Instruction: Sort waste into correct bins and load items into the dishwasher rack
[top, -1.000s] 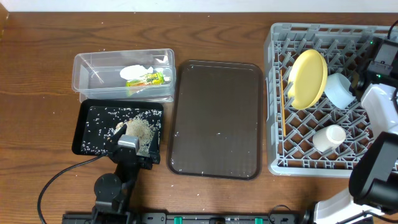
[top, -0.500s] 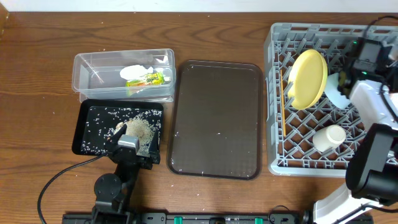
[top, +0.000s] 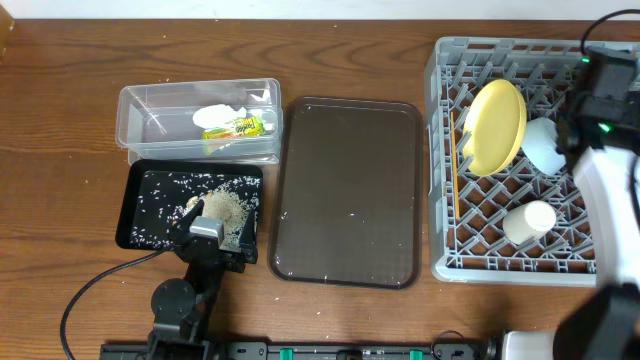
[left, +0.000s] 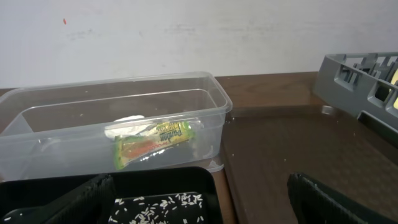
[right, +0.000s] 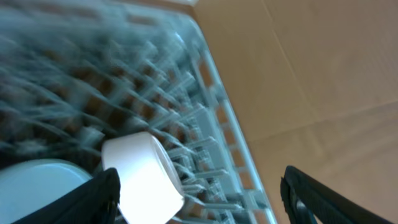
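Overhead: grey rack (top: 438, 230) at right holds yellow plate (top: 495, 125), blue bowl (top: 545, 145), white cup (top: 530, 220) | left wrist: clear tub (left: 56, 149) holds wrapper (left: 152, 142); black tray (top: 127, 210) holds rice (top: 225, 208) | left gripper (left: 199, 199) fingers spread, empty | right gripper (right: 199, 193) spread, empty; its blurred view shows only cup and bowl.

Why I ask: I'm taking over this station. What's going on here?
Two robot arms are sorting waste and loading dishes. The tissue and snack wrapper lie in the clear tub, rice scraps in the black tray. The rack holds the yellow plate, a pale bowl and a white cup. Both hands are open and empty: the left hand over the black tray, the right hand over the rack.
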